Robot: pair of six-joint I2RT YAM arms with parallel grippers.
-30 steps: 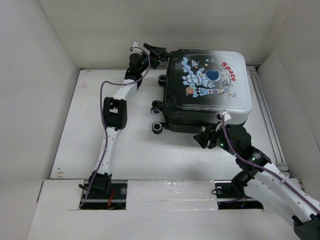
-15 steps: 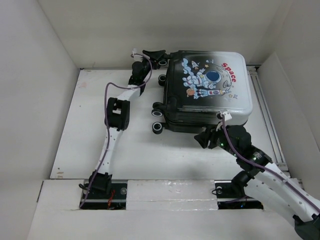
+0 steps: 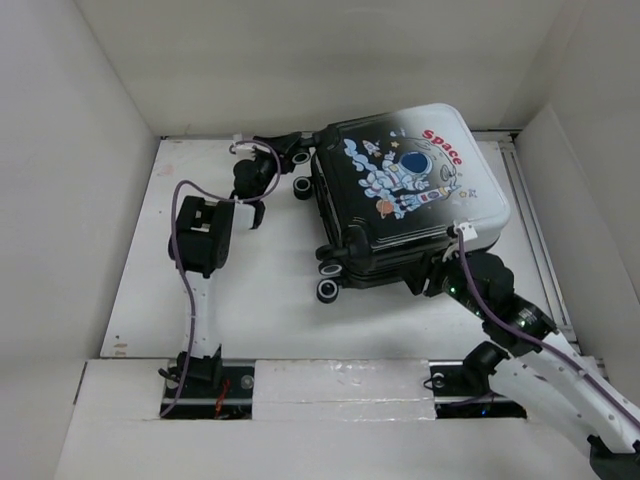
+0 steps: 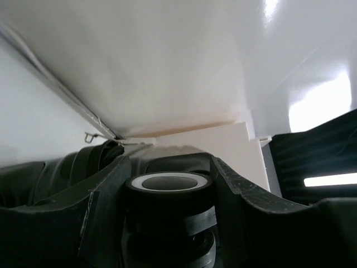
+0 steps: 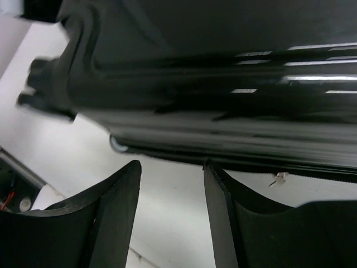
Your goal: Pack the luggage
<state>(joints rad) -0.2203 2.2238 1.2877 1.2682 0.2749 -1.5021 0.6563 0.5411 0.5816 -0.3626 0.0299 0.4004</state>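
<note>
While luggage (image 3: 410,180) lies flat on worktop (image 3: 250,290), shell shut, astronaut print up, skewed toward far right corner, no loose items show outside it. Left claw (image 3: 297,148) straddles wheel (image 4: 167,192) at far-left corner; clamped or merely bracketing, cannot tell. Right claw (image 5: 170,167) released, empty, just beside near edge. Packing progress cannot be seen; zip state hidden, luggage being turned askew.

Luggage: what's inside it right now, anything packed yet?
The luggage lies closed with its astronaut print facing up, so the shell covers the whole interior and no contents can be seen. The right wrist view shows only the closed seam along its near side.
</note>
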